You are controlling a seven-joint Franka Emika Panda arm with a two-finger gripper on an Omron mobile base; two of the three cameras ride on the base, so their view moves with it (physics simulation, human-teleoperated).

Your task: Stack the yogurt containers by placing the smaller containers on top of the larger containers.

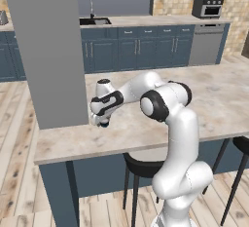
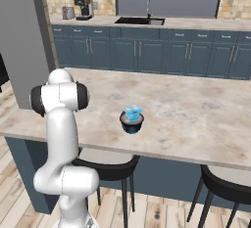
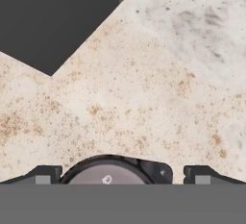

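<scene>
We see the wide dark cup (image 2: 132, 123) standing upright on the marbled tabletop (image 2: 196, 114), near its front edge, with the light-blue boxy container (image 2: 132, 111) sitting on its pale top. In the hand view a round dark cup with a pale grey top (image 3: 106, 175) lies at the bottom edge, between the two fingertips (image 3: 44, 174) of the hand (image 3: 120, 175); we cannot tell from that view which cup it is. The fingertips stand spread wide to either side of it and touch nothing that we can make out, so the hand is wide apart and pinches nothing. In the left base view the hand (image 1: 101, 122) points down just over the tabletop, close beside the grey pillar (image 1: 48, 50), with a dark rim peeping out under it. Dark stools (image 2: 110, 168) stand below the tabletop's front edge.
</scene>
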